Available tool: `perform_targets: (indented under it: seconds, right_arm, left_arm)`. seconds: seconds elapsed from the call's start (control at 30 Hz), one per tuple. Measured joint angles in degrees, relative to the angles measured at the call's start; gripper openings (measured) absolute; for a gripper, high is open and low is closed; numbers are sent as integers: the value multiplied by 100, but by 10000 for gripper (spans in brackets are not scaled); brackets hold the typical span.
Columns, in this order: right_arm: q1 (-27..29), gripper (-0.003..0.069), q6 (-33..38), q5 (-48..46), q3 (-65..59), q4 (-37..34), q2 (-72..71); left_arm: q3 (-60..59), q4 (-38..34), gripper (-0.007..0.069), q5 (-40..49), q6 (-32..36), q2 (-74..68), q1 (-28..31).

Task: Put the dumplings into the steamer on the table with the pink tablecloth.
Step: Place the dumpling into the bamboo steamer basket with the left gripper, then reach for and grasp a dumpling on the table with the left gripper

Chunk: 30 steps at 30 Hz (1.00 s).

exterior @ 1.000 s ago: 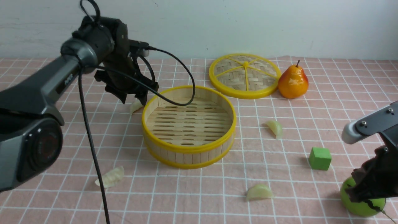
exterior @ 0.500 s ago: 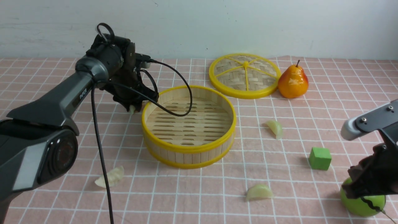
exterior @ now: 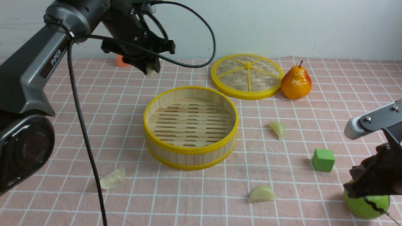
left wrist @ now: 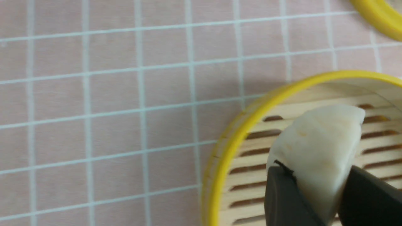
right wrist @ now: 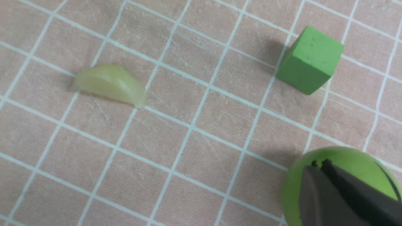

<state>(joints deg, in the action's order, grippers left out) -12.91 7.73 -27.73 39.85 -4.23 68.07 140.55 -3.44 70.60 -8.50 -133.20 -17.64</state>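
One dumpling [left wrist: 314, 147] is clamped in the left gripper [exterior: 150, 68], held high, presumably so the steamer [exterior: 190, 150] rim can be cleared. Three more dumplings [exterior: 112, 179] [exterior: 262, 193] [exterior: 278, 129] lie on the bench [exterior: 314, 94]. The right gripper [right wrist: 339, 194] is closed on nothing, well apart from the steamer.

The dark grey, boxy left arm [exterior: 34, 66] carries small white lettering, a round black joint cap [exterior: 28, 150] and a thin black cable [exterior: 83, 125]. The silver-grey right arm [exterior: 373, 121] shows two small screws above matte black wrist parts.
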Motion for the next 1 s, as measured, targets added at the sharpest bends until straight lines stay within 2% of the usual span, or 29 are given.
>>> perform_targets:
  seconds: [0.13, 0.3, 0.37, 0.4, 0.47, 0.5, 0.53, 0.6, 0.73, 0.8, 0.93, 1.0]
  right_arm:
    - [0, 22, 0, 6, 0, -246, 0]
    - [0, 25, 0, 11, 0, -452, 0]
    - [0, 27, 0, 17, 0, -473, 0]
    - [0, 28, 0, 17, 0, -486, 0]
    - [0, 27, 0, 17, 0, -491, 0]
    - [0, 27, 0, 17, 0, -491, 0]
    - [0, 29, 0, 17, 0, -491, 0]
    - [0, 31, 0, -4, 0, -516, 0]
    - [0, 31, 0, -23, 0, -638, 0]
    - [0, 31, 0, -23, 0, -701, 0]
    - [0, 31, 4, -30, 0, -908, 0]
    - [0, 31, 4, -50, 0, -1072, 0]
  left_arm:
    - [-10, 188, 216, 41, -226, -483, -314]
    - [-51, 301, 216, 19, -310, -1035, -369]
    - [-45, 344, 236, -62, -334, -1054, -369]
    - [-40, 344, 292, -90, -362, -1025, -369]
    - [-15, 344, 352, -10, -458, -960, -386]
    - [1, 344, 358, 15, -471, -949, -386]
    - [72, 444, 401, 70, -522, -782, -407]
    - [145, 690, 426, 78, -556, -302, -465]
    - [-5, 883, 428, 60, -555, 916, -527]
    - [-341, 914, 422, 43, -543, 1476, -539]
    - [-2490, 1058, 404, 23, -487, 2924, -545]
    - [-4059, 1071, 402, -273, -483, 3450, -545]
